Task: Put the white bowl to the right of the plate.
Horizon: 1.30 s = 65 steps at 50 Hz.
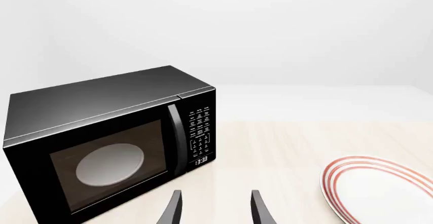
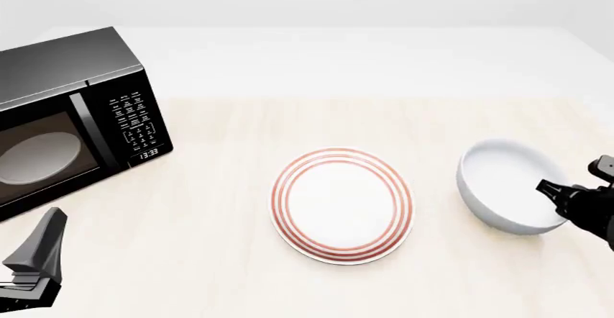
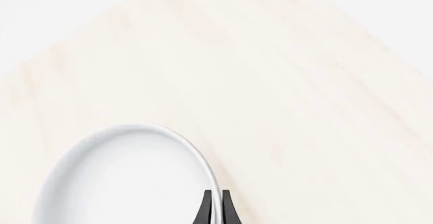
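The white bowl (image 2: 510,186) sits on the pale wooden counter (image 2: 211,210) to the right of the red-ringed plate (image 2: 343,205), near it but apart, and the right gripper (image 3: 216,206) has its fingers pinched together on the bowl's right rim, one inside and one outside. The left gripper (image 1: 215,209) hangs at the near left with its fingers spread apart and nothing between them, in front of a black microwave (image 2: 67,116). Whether the bowl rests fully on the counter or is slightly lifted is hard to tell.
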Each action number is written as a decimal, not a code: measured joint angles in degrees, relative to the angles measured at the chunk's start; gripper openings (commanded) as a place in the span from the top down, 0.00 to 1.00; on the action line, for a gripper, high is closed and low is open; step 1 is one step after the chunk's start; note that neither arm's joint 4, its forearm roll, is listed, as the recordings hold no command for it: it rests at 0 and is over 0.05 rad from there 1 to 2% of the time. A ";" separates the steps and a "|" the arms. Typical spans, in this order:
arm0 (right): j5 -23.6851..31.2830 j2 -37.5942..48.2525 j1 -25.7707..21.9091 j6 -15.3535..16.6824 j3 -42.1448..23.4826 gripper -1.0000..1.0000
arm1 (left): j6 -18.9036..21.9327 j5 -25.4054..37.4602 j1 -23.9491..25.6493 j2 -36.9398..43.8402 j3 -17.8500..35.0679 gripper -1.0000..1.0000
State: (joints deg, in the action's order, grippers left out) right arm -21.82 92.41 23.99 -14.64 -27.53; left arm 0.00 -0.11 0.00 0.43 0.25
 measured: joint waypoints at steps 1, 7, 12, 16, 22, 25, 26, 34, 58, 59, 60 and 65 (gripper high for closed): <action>0.01 0.01 0.00 0.01 -0.02 1.00 | 0.00 0.00 0.00 0.00 0.00 0.00; -0.03 0.08 -0.07 -0.01 -0.08 1.00 | 0.00 0.00 0.00 0.00 0.00 0.00; 0.05 -0.34 -0.19 -0.32 -0.08 0.00 | 0.00 0.00 0.00 0.00 0.00 0.00; 0.58 -1.49 -0.20 -0.39 0.03 0.00 | 0.00 0.00 0.00 0.00 0.00 0.00; 1.97 -4.10 -0.08 -0.26 0.37 0.00 | 0.00 0.00 0.00 0.00 0.00 0.00; 2.92 -5.85 0.04 -0.08 0.68 0.00 | 0.00 0.00 0.00 0.00 0.00 0.00; 3.22 -6.45 0.07 -0.03 0.81 0.00 | 0.00 0.00 0.00 0.00 0.00 0.00; 7.25 -13.34 0.15 0.63 2.03 0.00 | 0.00 0.00 0.00 0.00 0.00 0.00; 28.06 -44.43 -10.60 4.13 0.97 0.00 | 0.00 0.00 0.00 0.00 0.00 0.00; 28.53 -45.49 -11.56 4.25 0.86 0.00 | 0.00 0.00 0.00 0.00 0.00 0.00; 28.93 -46.48 -12.55 4.44 0.75 0.00 | 0.00 0.00 0.00 0.00 0.00 0.00; 29.01 -50.51 -17.20 4.67 0.77 0.00 | 0.00 0.00 0.00 0.00 0.00 0.00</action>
State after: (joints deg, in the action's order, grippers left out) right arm 7.19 41.90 6.79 -9.97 -26.76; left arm 0.00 -0.11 0.00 0.43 0.25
